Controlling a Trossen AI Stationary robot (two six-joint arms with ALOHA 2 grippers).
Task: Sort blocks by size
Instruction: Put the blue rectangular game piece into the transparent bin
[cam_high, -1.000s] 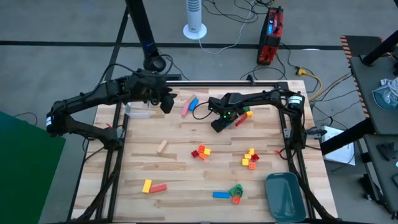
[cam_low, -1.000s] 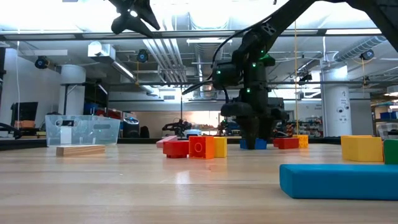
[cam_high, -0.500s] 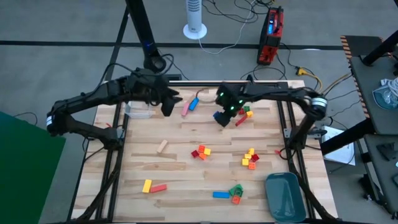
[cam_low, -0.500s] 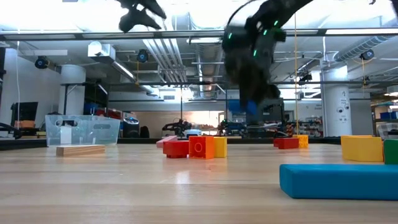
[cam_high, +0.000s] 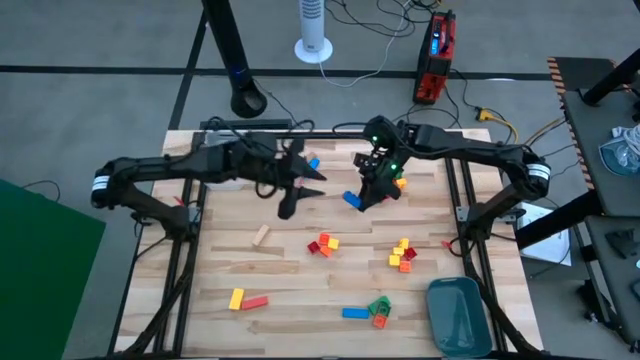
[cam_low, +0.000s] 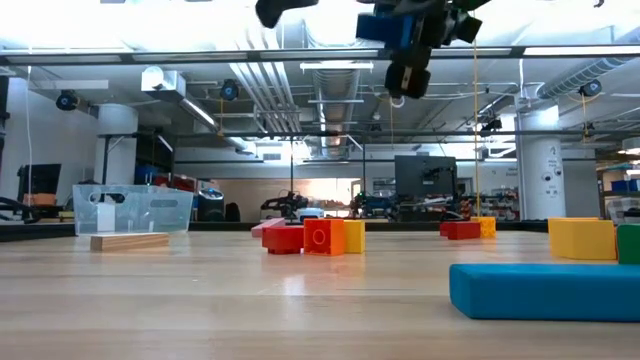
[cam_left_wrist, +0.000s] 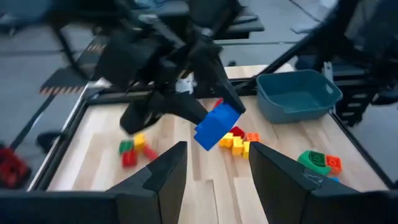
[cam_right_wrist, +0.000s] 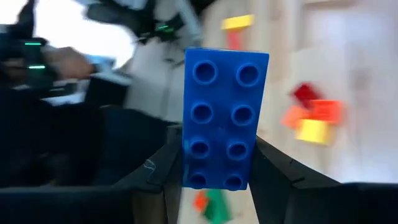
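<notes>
Blue block (cam_right_wrist: 224, 118): pinched lengthwise in right gripper (cam_high: 362, 194), upper centre, aloft. Left gripper (cam_left_wrist: 211, 177) spread, empty, facing it; probably handover. Align before release.

Even bright overhead light, glare from ceiling lamps in low view, both wrist views motion-blurred

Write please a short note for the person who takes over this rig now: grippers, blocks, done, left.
Right gripper: shut on a blue block, lifted above the far middle of the table.
Left gripper: open, empty, raised facing it.
Other blocks lie in loose mixed clusters: red-orange-yellow group, yellow-orange group, green-blue group.
Tray looks empty.
Done: little. Left: nearly all sorting.
</notes>
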